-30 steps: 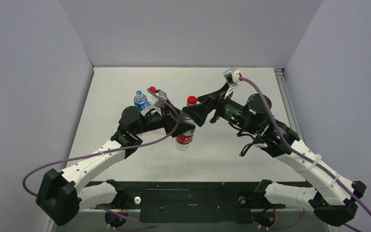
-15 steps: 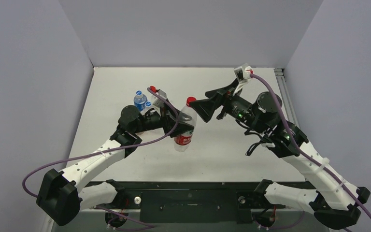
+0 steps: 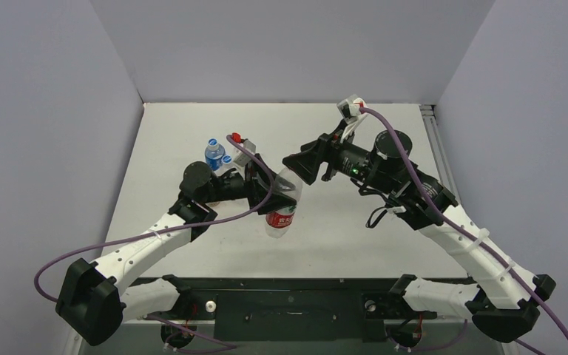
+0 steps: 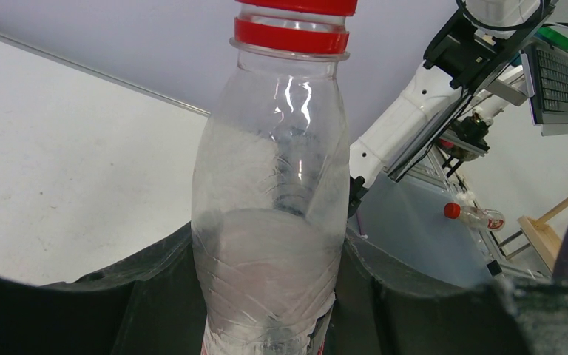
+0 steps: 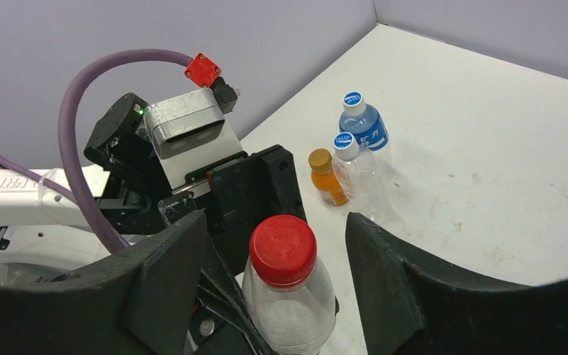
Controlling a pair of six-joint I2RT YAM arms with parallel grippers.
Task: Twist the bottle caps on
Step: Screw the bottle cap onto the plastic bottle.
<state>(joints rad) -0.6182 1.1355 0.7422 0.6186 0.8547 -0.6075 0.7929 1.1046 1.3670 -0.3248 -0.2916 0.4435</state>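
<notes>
A clear bottle [image 4: 270, 244] with a red label [image 3: 282, 218] hangs tilted above the table, and my left gripper [image 4: 266, 296] is shut on its body. Its red cap [image 5: 283, 250] sits on the neck, over a red ring [image 4: 292, 35]. My right gripper [image 5: 277, 259] straddles that cap, open, with a gap showing on each side between the cap and the fingers [image 5: 170, 274]. In the top view my right gripper [image 3: 299, 164] hides the cap. Behind, two bottles carry blue-and-white caps [image 5: 353, 99] [image 5: 345, 140], and a small orange bottle has a gold cap [image 5: 319, 159].
The three capped bottles [image 3: 214, 151] stand grouped at the back left of the white table [image 3: 370, 237], close behind my left wrist. Grey walls close the table at the back and sides. A purple cable [image 5: 74, 148] loops over the left arm.
My right gripper swung out to the right, then came back left over the red cap, which it now covers from above; its jaws have narrowed. The left gripper and bottle barely moved.
</notes>
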